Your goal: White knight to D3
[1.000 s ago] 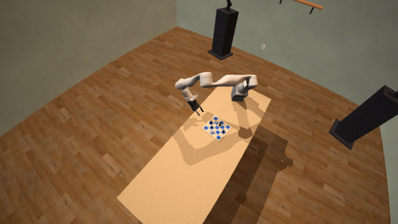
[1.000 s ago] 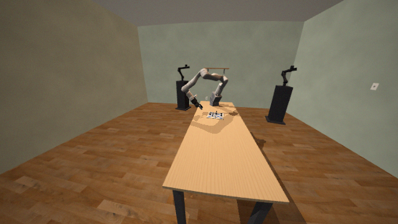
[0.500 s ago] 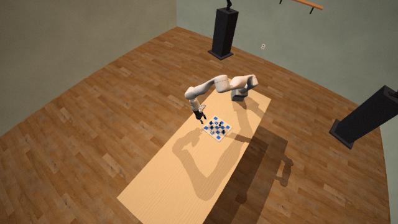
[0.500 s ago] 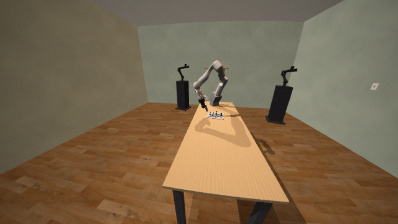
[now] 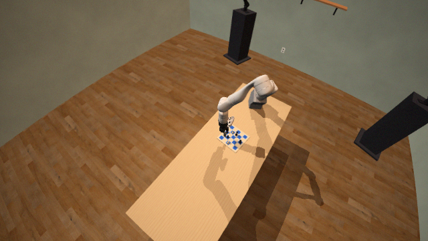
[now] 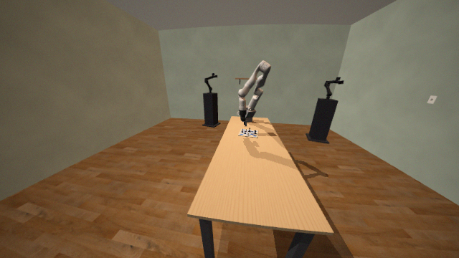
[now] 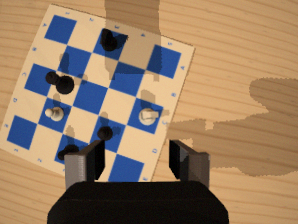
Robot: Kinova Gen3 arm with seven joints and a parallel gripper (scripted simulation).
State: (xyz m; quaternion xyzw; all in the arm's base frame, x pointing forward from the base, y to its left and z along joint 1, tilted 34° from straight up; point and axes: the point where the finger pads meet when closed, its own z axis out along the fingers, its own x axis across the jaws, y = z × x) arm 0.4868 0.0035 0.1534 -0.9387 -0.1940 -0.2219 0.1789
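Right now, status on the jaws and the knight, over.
Gripper open, empty, above the chessboard's edge. White knight not told apart from here; two white pieces, and, upright. Black piece close to the jaws.

Strong, directional light throws hard arm shadows across the table [image 5: 187,201]; wide views bow at the edges, wrist view coarse.

One chessboard [image 7: 174,63] on one table [image 6: 251,186], four black pieces, two white pieces showing, two dark pedestals [image 6: 210,109] by the far wall
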